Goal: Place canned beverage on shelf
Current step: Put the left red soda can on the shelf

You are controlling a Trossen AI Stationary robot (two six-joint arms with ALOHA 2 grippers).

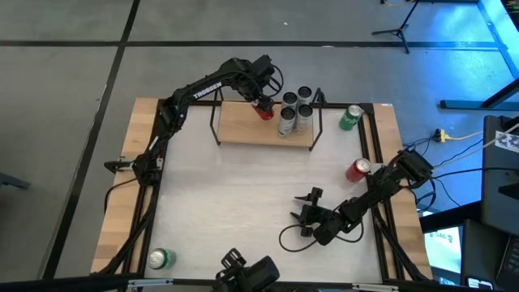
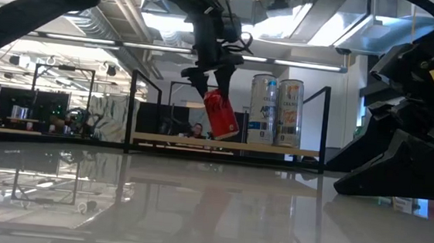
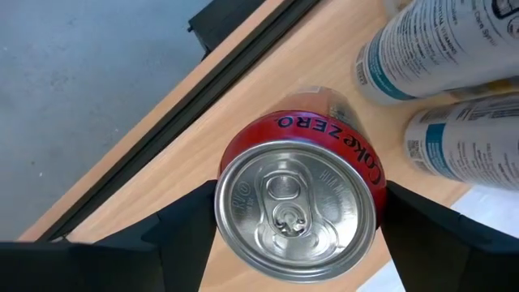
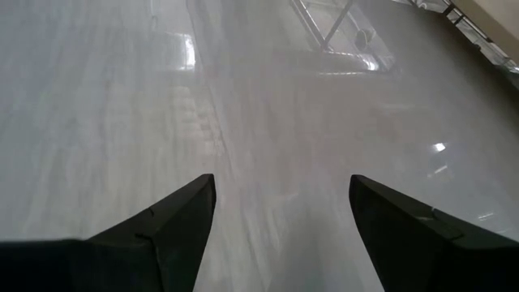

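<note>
My left pincer grips the red can by its sides, tilted over the shelf beside the silver cans, probably touching the board already, for setting upright.

Silver cans run off the left wrist view's edge, labels unreadable. Red can base contact with shelf can't be told. Background person mostly hidden.

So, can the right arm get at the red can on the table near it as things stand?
Probably yes. The right gripper is empty with open jaws low over the table, and the red can stands upright beside that arm with bare tabletop between them. The left gripper is busy at the shelf.
</note>
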